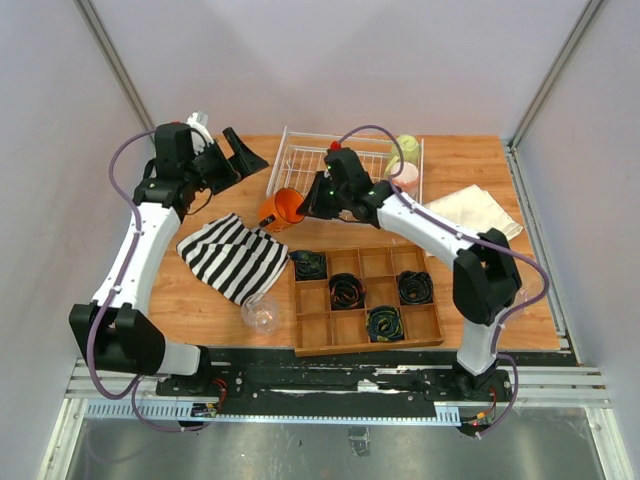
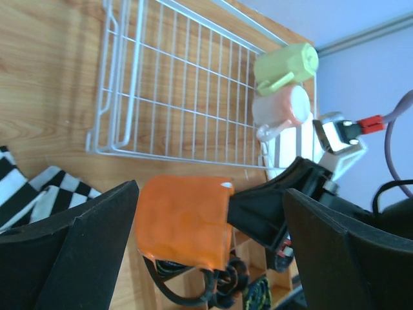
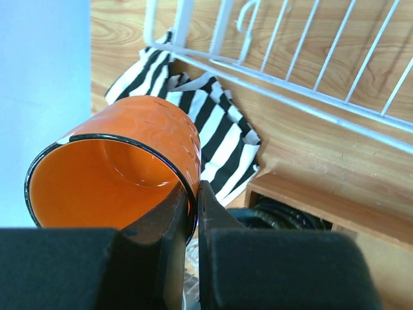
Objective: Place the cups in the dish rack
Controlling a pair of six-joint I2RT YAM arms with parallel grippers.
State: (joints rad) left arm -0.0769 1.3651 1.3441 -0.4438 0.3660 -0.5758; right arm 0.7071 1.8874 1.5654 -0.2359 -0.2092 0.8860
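My right gripper [image 1: 307,205] is shut on the rim of the orange mug [image 1: 281,210], one finger inside and one outside, and holds it tilted above the table just off the near left corner of the white wire dish rack [image 1: 345,165]. The right wrist view shows the mug [image 3: 116,168] pinched in that gripper [image 3: 197,197]. A yellow-green mug [image 1: 406,150] and a white-pink mug [image 1: 402,176] lie in the rack's right end. A clear tumbler [image 1: 260,315] lies on the table near the front. My left gripper [image 1: 235,155] is open and empty left of the rack, and its view [image 2: 210,258] looks at the orange mug [image 2: 184,219].
A black-and-white striped cloth [image 1: 235,255] lies left of centre. A wooden compartment tray [image 1: 365,298] with black cables stands at the front right. A pale cloth [image 1: 478,210] lies at the right edge. White walls close in the table on three sides.
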